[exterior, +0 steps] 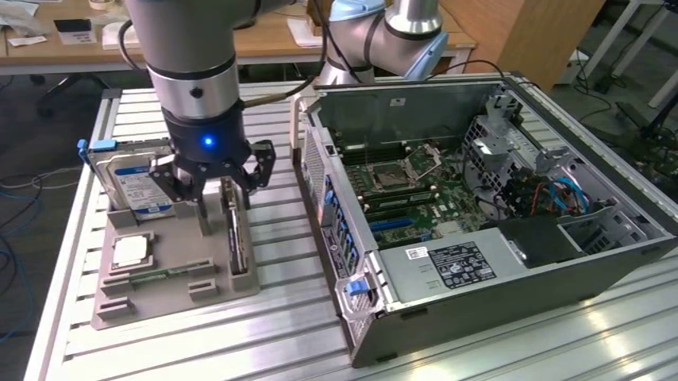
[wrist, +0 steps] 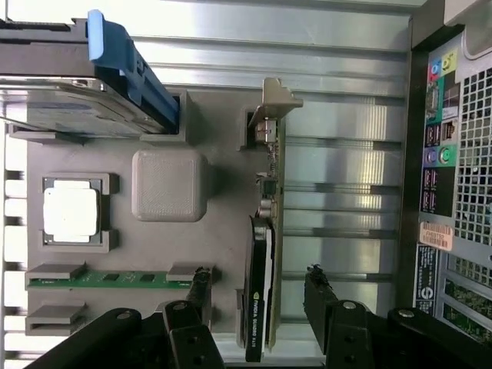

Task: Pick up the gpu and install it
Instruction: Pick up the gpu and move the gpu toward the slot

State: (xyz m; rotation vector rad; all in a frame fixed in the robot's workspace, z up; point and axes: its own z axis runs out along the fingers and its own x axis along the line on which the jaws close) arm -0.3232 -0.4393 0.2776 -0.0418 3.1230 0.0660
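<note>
**Hovering wide over the gpu in its tray**

A slatted metal table (exterior: 529, 349) is carrying everything. An open computer case (exterior: 445, 317) is lying on its side toward the exterior view's right, with its motherboard facing up. The robot arm (exterior: 190, 71) is reaching down over a grey holder tray (exterior: 159, 298). The tray is sitting on the table just beside the case, on the exterior view's left.

A silver hard drive (exterior: 132, 186) with a blue-white label is standing on edge in a slot at the tray's farther end in the exterior view. The gpu (wrist: 265, 254) is standing on its long edge in its own slot, along the side of the tray nearest the case. Its pale metal bracket is pointing toward the hard drive's end.

The end effector (wrist: 257, 286) is hanging over the fan end of the card with its fingers (wrist: 198, 296) spread wide, one on each side. A gap is showing between each finger and the card, so nothing is being gripped.

A square processor (wrist: 71, 213) is lying flat in a recess of the tray. Beside it, a narrow green memory stick (wrist: 108, 278) is resting in its groove.
</note>
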